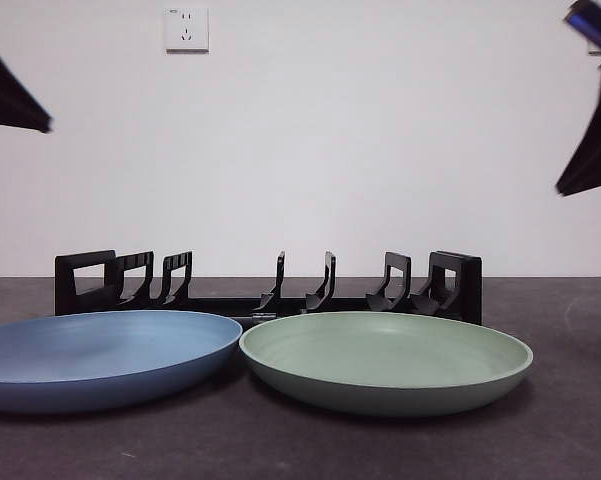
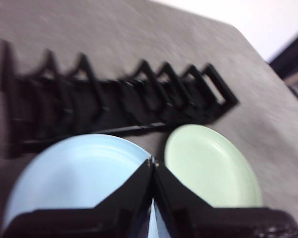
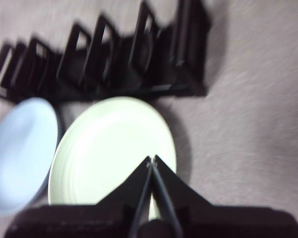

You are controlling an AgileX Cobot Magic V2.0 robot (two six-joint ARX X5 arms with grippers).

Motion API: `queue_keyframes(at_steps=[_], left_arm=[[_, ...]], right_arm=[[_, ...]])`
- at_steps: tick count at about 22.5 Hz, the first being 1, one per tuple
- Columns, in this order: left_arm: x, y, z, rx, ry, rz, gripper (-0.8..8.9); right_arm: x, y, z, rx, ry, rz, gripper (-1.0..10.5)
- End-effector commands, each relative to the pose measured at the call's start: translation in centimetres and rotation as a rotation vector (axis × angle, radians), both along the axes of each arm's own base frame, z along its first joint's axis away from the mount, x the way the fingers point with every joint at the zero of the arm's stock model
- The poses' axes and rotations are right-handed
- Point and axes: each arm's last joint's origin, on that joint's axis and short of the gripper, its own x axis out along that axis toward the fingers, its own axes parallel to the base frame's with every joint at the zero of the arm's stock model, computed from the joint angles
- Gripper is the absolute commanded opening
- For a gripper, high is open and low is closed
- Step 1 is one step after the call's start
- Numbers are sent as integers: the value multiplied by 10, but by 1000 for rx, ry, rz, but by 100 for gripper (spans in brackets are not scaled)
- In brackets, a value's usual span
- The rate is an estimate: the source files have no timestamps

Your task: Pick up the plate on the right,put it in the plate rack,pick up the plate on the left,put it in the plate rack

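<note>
A pale green plate (image 1: 386, 358) lies flat on the dark table at the right, and a blue plate (image 1: 98, 355) lies flat at the left; their rims nearly touch. Behind both stands the long black plate rack (image 1: 270, 290) with upright prongs and boxy ends, holding nothing. My right gripper (image 3: 151, 162) hangs shut high above the green plate (image 3: 111, 148), with the rack (image 3: 104, 57) beyond. My left gripper (image 2: 152, 161) hangs shut high at the far left, on the blue plate's side. In the front view both arms show only as dark tips at the top corners.
A white wall with a power socket (image 1: 186, 29) rises behind the table. Bare dark tabletop (image 1: 570, 420) lies to the right of the green plate and in front of both plates.
</note>
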Motion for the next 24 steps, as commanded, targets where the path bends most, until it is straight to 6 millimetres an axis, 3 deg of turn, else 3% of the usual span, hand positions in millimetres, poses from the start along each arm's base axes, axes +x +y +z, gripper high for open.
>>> queue_keyframes(at_steps=[1,3,4,12,17,20,24], left_arm=[[11,-5,-3,-7,36,-58,52],[18,-9,-7,-4,62,-71,287],[20,-11,-9,-2,67,-73,313],[22,-25,-12,42,67,-84,312],[22,-25,-13,53,66,-68,312],[22,-25,-13,53,65,-69,312],[20,-32,-11,113,-31,-194,312]], right_arm=[[13,3,-4,-19,24,58,143],[22,6,-11,-29,58,71,198],[26,9,-15,-32,70,78,193],[55,35,-71,-55,223,147,186],[63,38,-99,-82,300,130,147],[63,38,-100,-83,304,130,-15],[60,38,-88,-56,289,99,-12]])
